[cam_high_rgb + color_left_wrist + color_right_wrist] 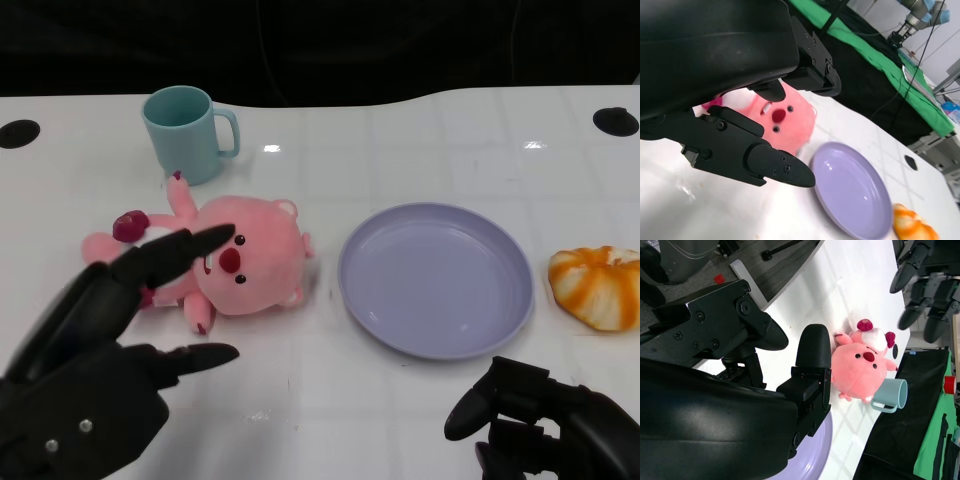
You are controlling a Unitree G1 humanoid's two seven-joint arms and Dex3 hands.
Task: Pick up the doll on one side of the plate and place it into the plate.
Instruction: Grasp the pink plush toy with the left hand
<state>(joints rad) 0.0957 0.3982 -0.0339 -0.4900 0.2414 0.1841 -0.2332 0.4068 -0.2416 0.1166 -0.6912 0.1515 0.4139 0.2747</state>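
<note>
the doll [235,262] lies on the white table [400,130] just left of the plate [436,278], with a narrow strip of bare table between them. the left hand [110,340] hovers over the doll's near side with fingers apart, nothing between it and the doll. behind the doll, the cup [187,133] stands close to the doll's raised arm, crowding any approach from the far side. the plate holds nothing, so its whole face is free from above. the bun [598,287] sits just right of the plate's rim, narrowing that side. the right hand [545,420] sits near the plate's front edge, with bare table between the two hands.
</note>
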